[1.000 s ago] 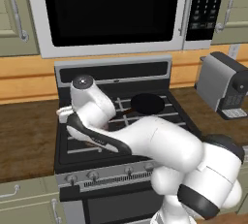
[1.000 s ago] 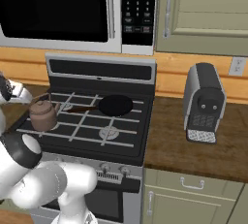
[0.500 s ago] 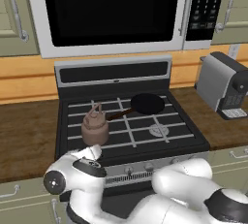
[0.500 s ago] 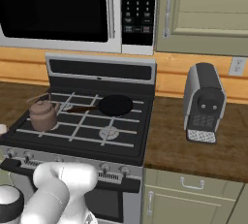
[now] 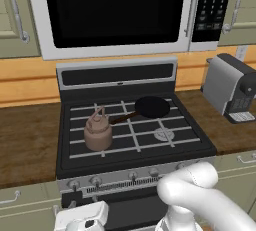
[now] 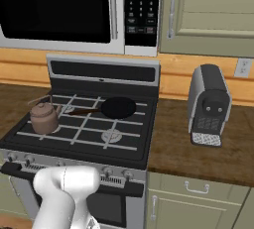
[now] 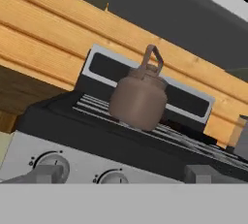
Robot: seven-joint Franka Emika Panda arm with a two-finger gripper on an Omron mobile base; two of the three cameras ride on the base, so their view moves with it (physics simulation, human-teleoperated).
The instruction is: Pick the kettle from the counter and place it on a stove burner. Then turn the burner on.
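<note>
The copper-brown kettle (image 5: 98,132) (image 6: 43,119) stands upright on the front-left stove burner, which is hidden beneath it. Nothing touches the kettle. My white hand (image 5: 82,218) hangs low in front of the range, below its row of knobs (image 5: 73,184). In the hand view the kettle (image 7: 138,99) sits above the control panel, with a knob (image 7: 53,162) close by at lower left. My gripper (image 7: 124,174) is open and holds nothing, its two tips wide apart at the bottom. The front-right burner (image 5: 163,134) (image 6: 111,136) is bare.
A black frying pan (image 5: 151,107) (image 6: 118,108) with a brown handle rests on the back-right burner. A grey coffee machine (image 5: 230,87) (image 6: 208,104) stands on the dark wood counter (image 6: 198,153) right of the range. A microwave (image 5: 115,10) hangs above.
My arm has swung off the stovetop and dropped low in front of the range. The kettle stays where it stood on the front-left burner.
</note>
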